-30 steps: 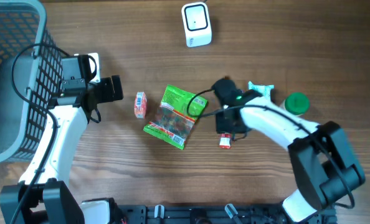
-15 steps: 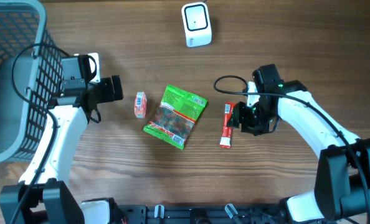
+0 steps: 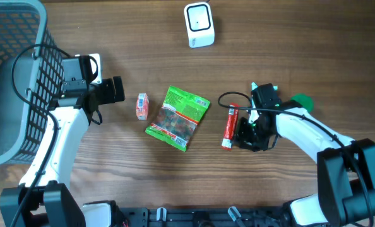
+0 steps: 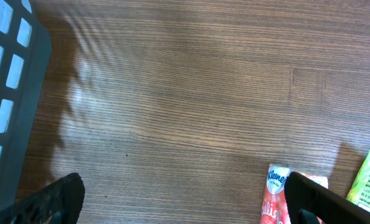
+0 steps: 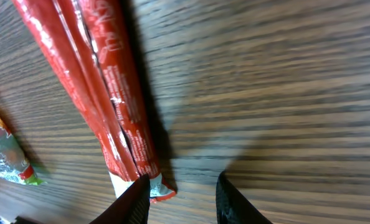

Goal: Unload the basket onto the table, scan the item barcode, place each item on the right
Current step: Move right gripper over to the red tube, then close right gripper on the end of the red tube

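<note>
Wooden table [image 3: 314, 44], scanner [image 3: 199, 25] at its far edge. Right of centre lies the red stick packet [image 3: 229, 126]. The right gripper [image 5: 180, 199] hangs partly open beside its near end, gripping nothing. It should probably straddle the packet before closing. The left gripper [image 4: 185, 202] gapes wide, empty.

Overhead looks straight down on the table [image 3: 301, 38]. Both wrist views face down, close; right shares the red stick [image 5: 101, 93] with overhead.
</note>
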Robot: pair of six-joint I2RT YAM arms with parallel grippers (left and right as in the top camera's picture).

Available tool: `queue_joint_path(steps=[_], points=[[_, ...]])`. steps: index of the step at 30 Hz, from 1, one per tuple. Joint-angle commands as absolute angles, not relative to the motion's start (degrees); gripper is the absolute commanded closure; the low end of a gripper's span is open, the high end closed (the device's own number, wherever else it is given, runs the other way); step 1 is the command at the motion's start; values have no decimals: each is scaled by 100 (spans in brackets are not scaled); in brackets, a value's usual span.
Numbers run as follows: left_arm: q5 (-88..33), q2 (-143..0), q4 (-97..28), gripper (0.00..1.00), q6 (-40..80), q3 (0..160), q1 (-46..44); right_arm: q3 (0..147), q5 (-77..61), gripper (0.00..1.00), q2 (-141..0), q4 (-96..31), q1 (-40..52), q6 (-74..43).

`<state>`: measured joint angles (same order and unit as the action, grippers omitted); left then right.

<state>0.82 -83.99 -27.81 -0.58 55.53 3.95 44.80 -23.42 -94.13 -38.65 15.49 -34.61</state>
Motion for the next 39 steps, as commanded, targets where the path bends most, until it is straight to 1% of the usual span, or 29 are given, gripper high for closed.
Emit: queue_joint_path(steps=[1, 3, 5, 6, 12, 14, 18, 22, 28, 30, 35, 39], points=[[115, -8315, -2766, 0, -86, 5631, 425, 4335, -1680, 64, -9419, -3710, 1892, -3852], [115, -8315, -2766, 0, -86, 5631, 425, 4338, -1629, 64, -9417, -3538, 2003, -4003], [115, -8315, -2766, 0, -86, 5631, 425, 4362, -1629, 76, -9415, -3514, 2008, -4115], [115, -8315, -2766, 0, -86, 5631, 425, 4414, -1627, 77, -9415, -3559, 2008, -4112], [115, -8315, -2766, 0, -86, 5631, 425, 4735, -1645, 69, -9347, -3752, 2008, -4228], [115, -8315, -2766, 0, -86, 5631, 425, 4733, -1629, 69, -9347, -3704, 2008, -4237], [115, -8315, -2766, 0, -86, 5631, 425, 4733, -1653, 70, -9347, -3647, 2010, -4357], [115, -8315, -2766, 0, -86, 5631, 425, 4731, -2263, 70, -9347, -3356, 2008, -4353], [115, -8315, -2766, 0, -86, 5631, 425, 4731, -2403, 71, -9347, -3310, 2008, -4366], [115, -8315, -2766, 0, -86, 5631, 425, 4731, -2377, 71, -9347, -3229, 2010, -4370], [115, -8315, -2766, 0, -86, 5631, 425, 4729, -2012, 74, -9347, -3148, 2032, -4670], [115, -8315, -2766, 0, -86, 5631, 425, 4729, -1406, 76, -9354, -3105, 2410, -4963]])
